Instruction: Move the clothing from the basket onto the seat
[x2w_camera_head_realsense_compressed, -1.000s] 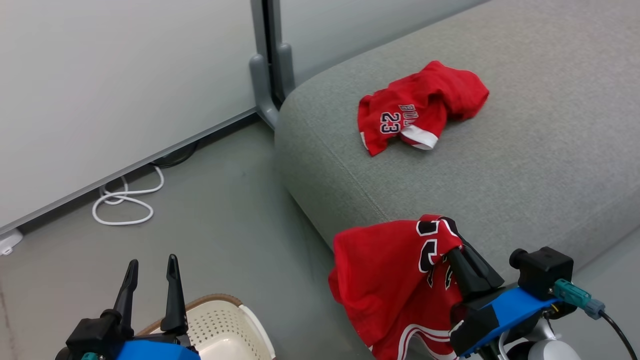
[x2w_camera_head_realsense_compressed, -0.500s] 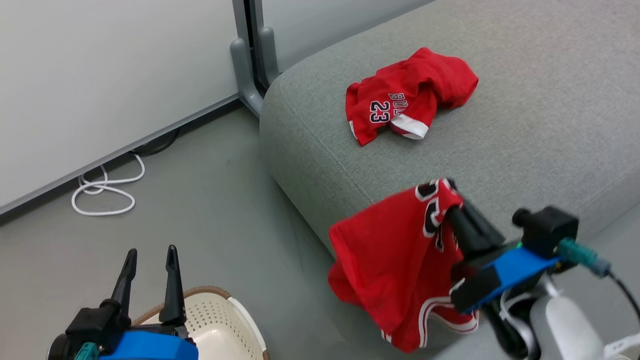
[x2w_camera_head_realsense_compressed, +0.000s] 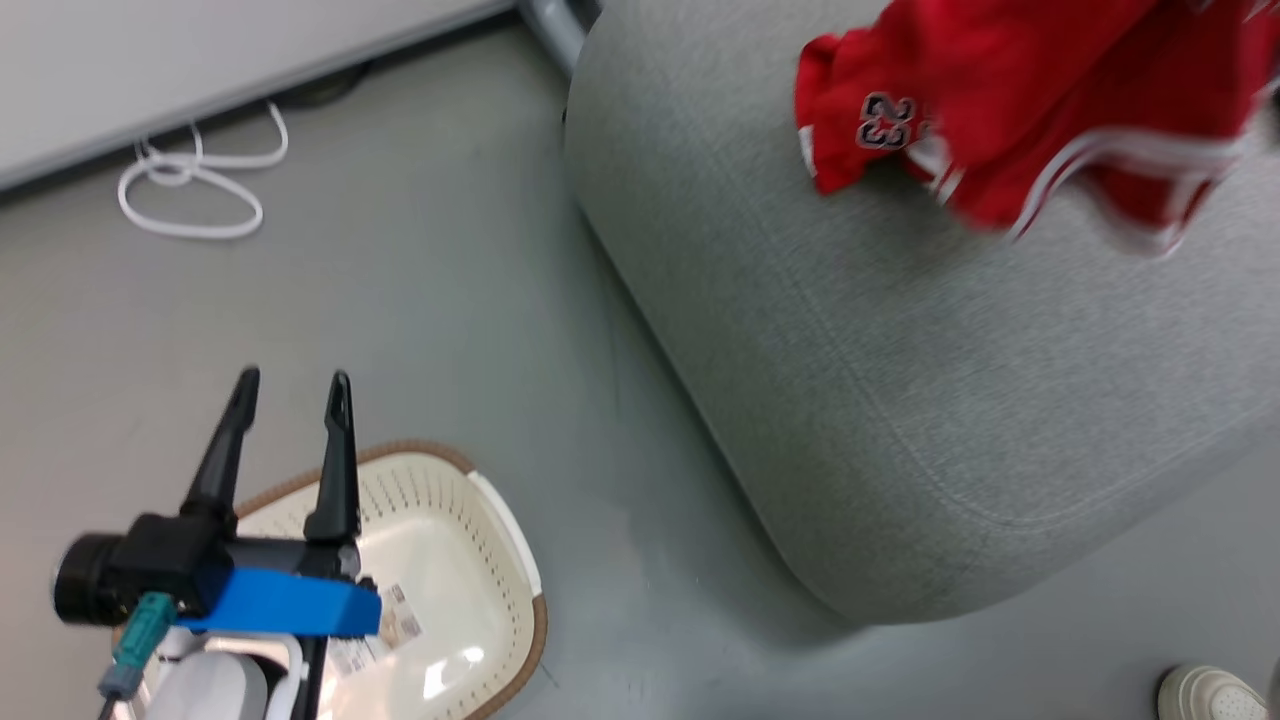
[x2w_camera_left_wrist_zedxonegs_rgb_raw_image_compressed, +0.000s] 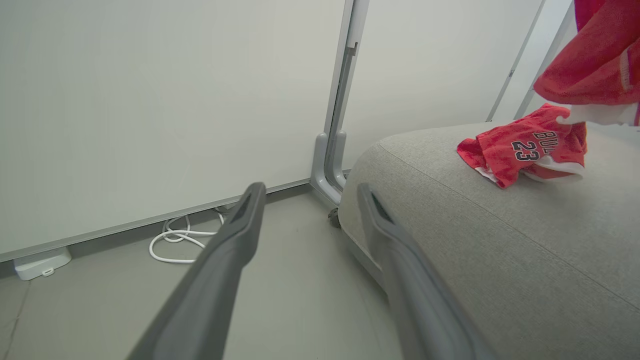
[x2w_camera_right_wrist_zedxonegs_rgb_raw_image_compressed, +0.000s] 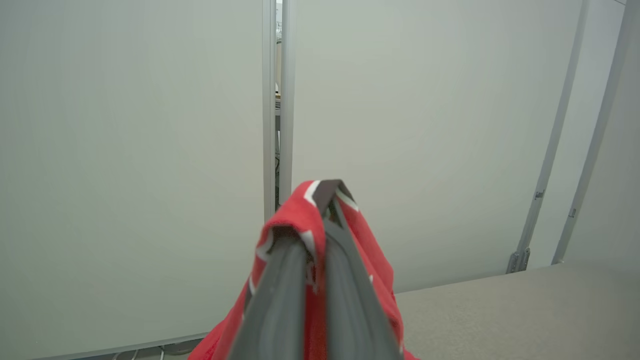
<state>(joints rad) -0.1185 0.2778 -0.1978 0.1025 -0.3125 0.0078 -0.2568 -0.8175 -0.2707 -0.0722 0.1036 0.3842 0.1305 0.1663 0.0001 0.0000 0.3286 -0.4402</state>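
The right pincer is clenched on a fold of the striped red garment. The cloth is draped over both fingers so that it hangs free and can be carried without dragging. In the head view that garment is seen blurred above the seat, apparently clear of the cushion, though contact cannot be ruled out through the smear. Just beside it, the other red garment, marked 23, is already laid on the seat near its rounded corner. The left pincer is held released and empty above the basket, in which no clothing is seen. Broad bare cushion is offered toward the front edge, so room for setting down is judged ample. The corner edge and the floor beside it are to be avoided. A shoe is seen at the lower right, well apart from the garments.
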